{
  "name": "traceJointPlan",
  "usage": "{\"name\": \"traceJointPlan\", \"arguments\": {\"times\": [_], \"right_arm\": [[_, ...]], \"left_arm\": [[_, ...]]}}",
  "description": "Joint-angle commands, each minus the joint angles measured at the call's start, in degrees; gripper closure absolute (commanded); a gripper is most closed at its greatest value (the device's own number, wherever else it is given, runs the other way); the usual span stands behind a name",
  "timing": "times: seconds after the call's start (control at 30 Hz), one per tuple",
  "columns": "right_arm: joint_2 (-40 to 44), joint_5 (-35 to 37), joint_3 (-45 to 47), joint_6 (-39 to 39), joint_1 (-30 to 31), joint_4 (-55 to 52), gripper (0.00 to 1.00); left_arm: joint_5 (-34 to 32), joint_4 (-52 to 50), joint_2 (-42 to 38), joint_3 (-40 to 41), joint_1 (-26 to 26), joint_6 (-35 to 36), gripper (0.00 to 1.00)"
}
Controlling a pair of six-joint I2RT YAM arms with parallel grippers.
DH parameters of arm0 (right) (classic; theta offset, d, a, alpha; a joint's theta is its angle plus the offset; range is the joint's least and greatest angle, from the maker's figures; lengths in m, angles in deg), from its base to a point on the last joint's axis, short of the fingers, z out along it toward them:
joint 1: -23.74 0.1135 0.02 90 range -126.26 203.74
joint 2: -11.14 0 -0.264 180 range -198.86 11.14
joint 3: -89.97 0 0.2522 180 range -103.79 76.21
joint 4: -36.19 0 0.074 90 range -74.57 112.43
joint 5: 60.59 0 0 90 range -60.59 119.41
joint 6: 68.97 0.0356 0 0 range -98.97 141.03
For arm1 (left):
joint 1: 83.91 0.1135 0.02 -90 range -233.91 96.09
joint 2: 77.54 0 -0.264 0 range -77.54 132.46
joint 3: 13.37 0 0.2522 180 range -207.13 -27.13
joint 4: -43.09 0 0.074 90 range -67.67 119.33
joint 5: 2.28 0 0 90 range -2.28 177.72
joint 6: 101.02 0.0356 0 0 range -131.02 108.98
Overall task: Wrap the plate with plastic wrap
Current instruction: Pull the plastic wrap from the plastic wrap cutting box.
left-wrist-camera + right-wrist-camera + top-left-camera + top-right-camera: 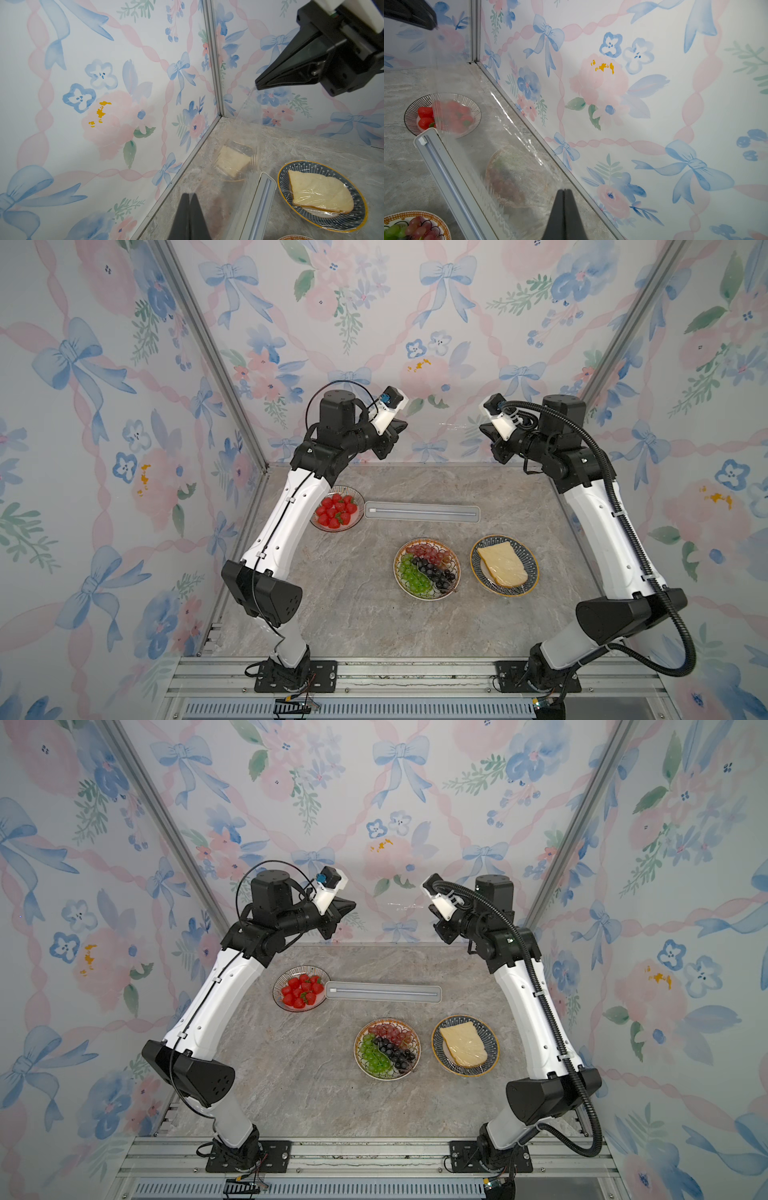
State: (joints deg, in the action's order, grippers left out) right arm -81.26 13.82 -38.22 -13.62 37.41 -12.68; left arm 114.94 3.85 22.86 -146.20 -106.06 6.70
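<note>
Above the tabletop point(353, 605), the left pincer point(188, 197) and right pincer point(564, 192) clamp plastic wrap point(517, 145) rising from its box point(422, 513); bread plate point(478, 576) looks wrapped, strawberry bowl point(411, 112) uncovered.

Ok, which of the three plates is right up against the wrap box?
The strawberry plate: its rim meets one end of the box. The grape plate and the bread plate both lie clear of it.
</note>
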Motion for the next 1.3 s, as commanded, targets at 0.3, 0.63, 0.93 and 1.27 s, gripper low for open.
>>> {"name": "traceJointPlan", "arguments": {"times": [0.3,0.63,0.93,1.27], "right_arm": [[2.7,3.4,-1.9,1.0,0.5,3.2,1.00],[2.9,3.6,-1.6,0.9,0.6,2.8,1.00],[3.3,3.9,-0.8,0.9,0.6,3.2,1.00],[3.5,4.1,-0.7,0.7,0.6,3.0,1.00]], "left_arm": [[-1.4,2.6,-3.6,-1.8,0.0,-0.9,1.00],[-1.6,2.6,-3.6,-1.5,-0.2,-0.9,1.00],[-1.6,2.6,-3.6,-1.3,-0.4,-1.0,1.00],[-1.8,2.6,-3.7,-1.3,-0.5,-1.1,1.00]]}}
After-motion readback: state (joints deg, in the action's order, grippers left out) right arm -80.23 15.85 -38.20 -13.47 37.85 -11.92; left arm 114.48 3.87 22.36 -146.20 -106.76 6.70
